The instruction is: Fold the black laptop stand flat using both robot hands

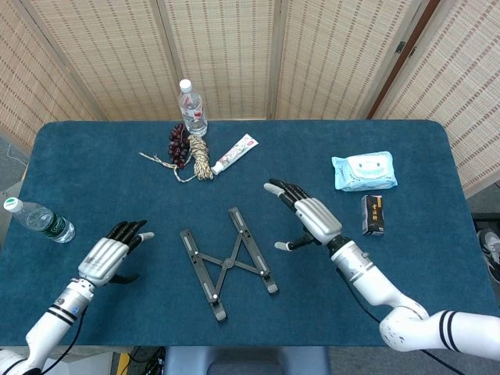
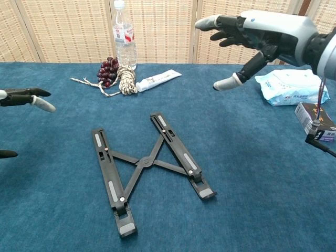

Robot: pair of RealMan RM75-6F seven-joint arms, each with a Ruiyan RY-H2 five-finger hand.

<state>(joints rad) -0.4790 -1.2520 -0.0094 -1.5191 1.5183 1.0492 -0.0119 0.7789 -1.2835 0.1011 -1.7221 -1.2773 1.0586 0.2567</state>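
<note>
The black laptop stand (image 1: 227,264) lies on the blue table (image 1: 406,148) between my two hands, its two slotted rails down on the cloth and the crossed links low between them. From the chest view it looks flat in height, and from the head view the rails lie roughly parallel, so I judge the folding is already done. That would explain how I hold myself: my right hand (image 1: 309,219) hovers above and to the right of the stand, fingers spread wide, empty, touching nothing. My left hand (image 1: 112,255) sits well to the left of it, fingers apart too, holding nothing.

Beyond the stand, at the far edge, stand a water bottle (image 1: 192,108), dark red grapes (image 1: 178,144), a coil of rope (image 1: 202,158) and a white tube (image 1: 234,154); their lettering is too small to read. To my right lie a pack of wet wipes (image 1: 364,171) and a small dark box (image 1: 374,215) with gold print I cannot make out. A second bottle (image 1: 38,221) lies far left, label unreadable
</note>
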